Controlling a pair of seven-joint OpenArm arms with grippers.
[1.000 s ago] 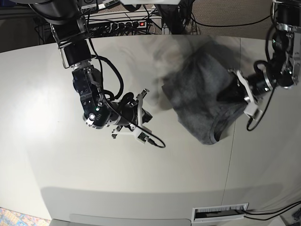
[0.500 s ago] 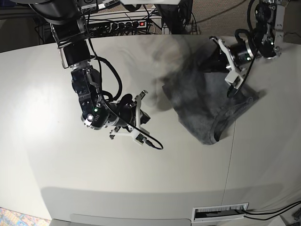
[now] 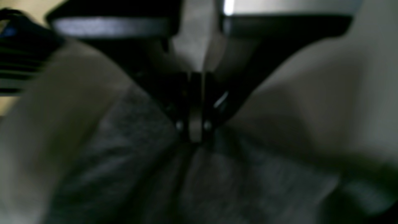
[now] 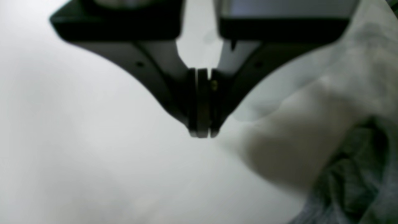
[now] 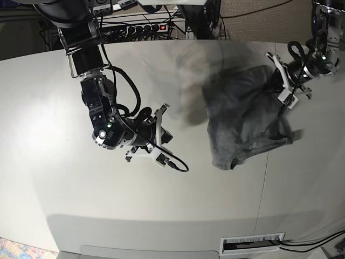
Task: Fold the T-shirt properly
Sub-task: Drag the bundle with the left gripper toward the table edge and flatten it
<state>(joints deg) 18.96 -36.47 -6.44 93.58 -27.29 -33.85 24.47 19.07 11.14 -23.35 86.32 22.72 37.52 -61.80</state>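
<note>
The heather-grey T-shirt (image 5: 242, 118) lies bunched on the white table (image 5: 81, 194), right of centre, with its collar edge toward the front. My left gripper (image 5: 277, 81) is at the shirt's far right corner and is shut on a pinch of its fabric. The left wrist view shows this gripper (image 3: 196, 137) closed, with the T-shirt (image 3: 161, 180) hanging blurred below it. My right gripper (image 5: 165, 135) hovers left of the shirt, apart from it. In the right wrist view this gripper (image 4: 201, 132) is shut and empty over bare table, with the T-shirt (image 4: 351, 177) at the lower right.
A power strip and cables (image 5: 145, 27) run behind the table's back edge. A slotted vent (image 5: 252, 244) sits at the front edge. A seam (image 5: 266, 162) crosses the table on the right. Bare table lies to the left and front.
My left gripper swung back over the table and then right, dragging the shirt's far corner. The shirt shifted right and changed shape. The right arm barely moved.
</note>
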